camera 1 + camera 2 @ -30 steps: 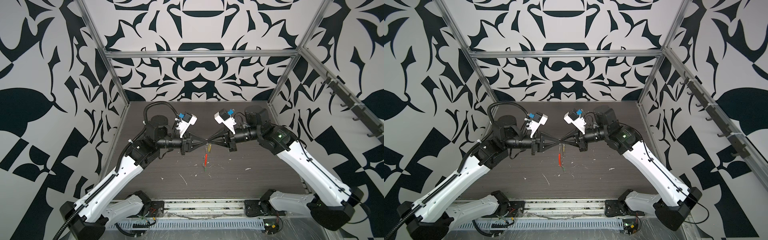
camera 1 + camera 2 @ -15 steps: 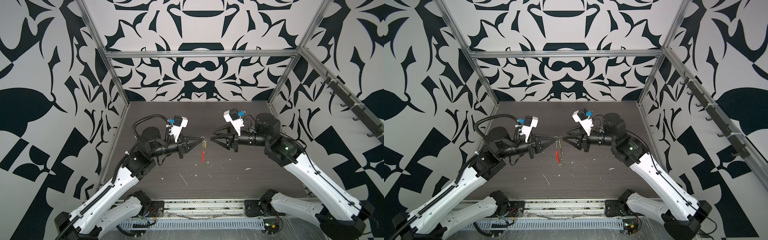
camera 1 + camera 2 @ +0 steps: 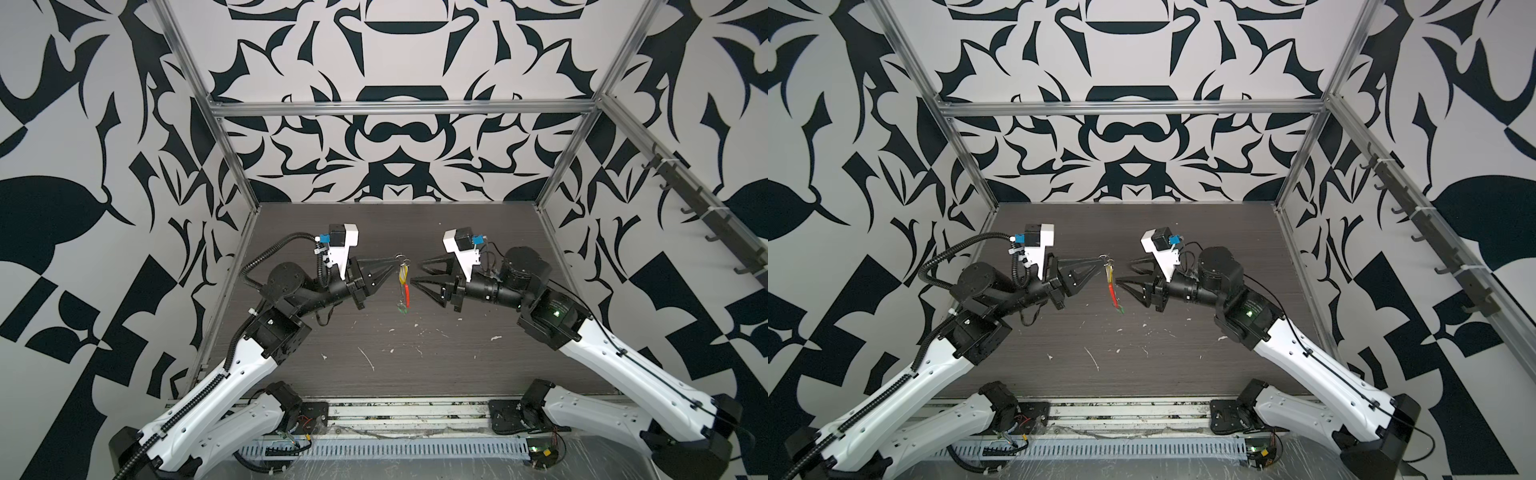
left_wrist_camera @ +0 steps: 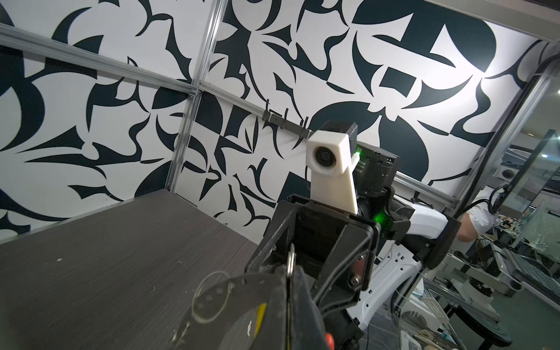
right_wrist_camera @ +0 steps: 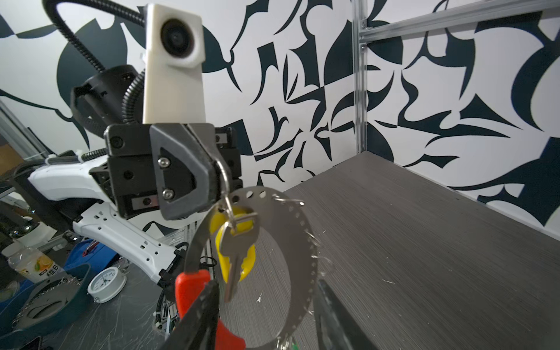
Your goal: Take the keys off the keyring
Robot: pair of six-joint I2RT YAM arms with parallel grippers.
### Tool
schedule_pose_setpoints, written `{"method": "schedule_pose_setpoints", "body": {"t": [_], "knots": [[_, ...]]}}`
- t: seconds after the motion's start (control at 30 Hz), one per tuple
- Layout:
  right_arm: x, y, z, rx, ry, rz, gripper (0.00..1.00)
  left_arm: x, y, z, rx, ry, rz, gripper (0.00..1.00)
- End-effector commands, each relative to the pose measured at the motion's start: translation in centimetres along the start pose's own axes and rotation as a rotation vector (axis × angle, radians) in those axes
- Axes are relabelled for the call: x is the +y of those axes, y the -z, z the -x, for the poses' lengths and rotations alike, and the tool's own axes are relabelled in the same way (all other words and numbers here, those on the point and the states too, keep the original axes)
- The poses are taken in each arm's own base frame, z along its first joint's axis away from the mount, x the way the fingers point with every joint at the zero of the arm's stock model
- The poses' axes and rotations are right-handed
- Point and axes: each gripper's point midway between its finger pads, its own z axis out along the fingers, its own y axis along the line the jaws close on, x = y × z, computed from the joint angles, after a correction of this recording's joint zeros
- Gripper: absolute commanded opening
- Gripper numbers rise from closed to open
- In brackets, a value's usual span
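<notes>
Left end effector (image 3: 394, 260), pressed together, pinches the metal loop (image 5: 225, 181) of the yellow key (image 5: 250, 261) at frame centre. The keyring (image 5: 298, 230) hangs beneath, above the desk (image 3: 478, 357). Right end effector (image 3: 415, 273): spread, just beside.

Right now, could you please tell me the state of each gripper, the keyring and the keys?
Left gripper: shut on the small metal loop of the yellow tag-like key.
Right gripper: open, touching nothing.
Large thin grey perforated keyring: hanging in the air from that loop, red-covered arc on its lower part.
Yellow tag-like key: dangling on the keyring, not removed.
Green tag-like key: at the keyring's bottom, attachment too small to tell.
</notes>
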Motion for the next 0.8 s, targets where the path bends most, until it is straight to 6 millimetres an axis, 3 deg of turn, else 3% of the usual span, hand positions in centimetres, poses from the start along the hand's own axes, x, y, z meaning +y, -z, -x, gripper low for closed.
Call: {"method": "schedule_pose_setpoints", "body": {"t": [0.0, 0.37, 0.63, 0.77], "knots": [[0.5, 0.1, 2.1, -0.090, 0.081, 0.001, 0.53, -1.3, 0.0, 0.6, -0.022, -0.015, -0.069, 0.00], [1.6, -1.1, 2.7, -0.097, 0.130, 0.015, 0.54, -1.7, -0.1, 0.4, -0.005, 0.002, -0.096, 0.00], [1.9, -1.4, 3.1, -0.099, 0.170, 0.004, 0.34, -1.8, 0.0, 0.4, -0.004, 0.004, -0.093, 0.00], [2.2, -1.1, 3.3, -0.107, 0.183, -0.008, 0.34, -1.7, 0.1, 0.3, -0.003, 0.003, -0.086, 0.00]]}}
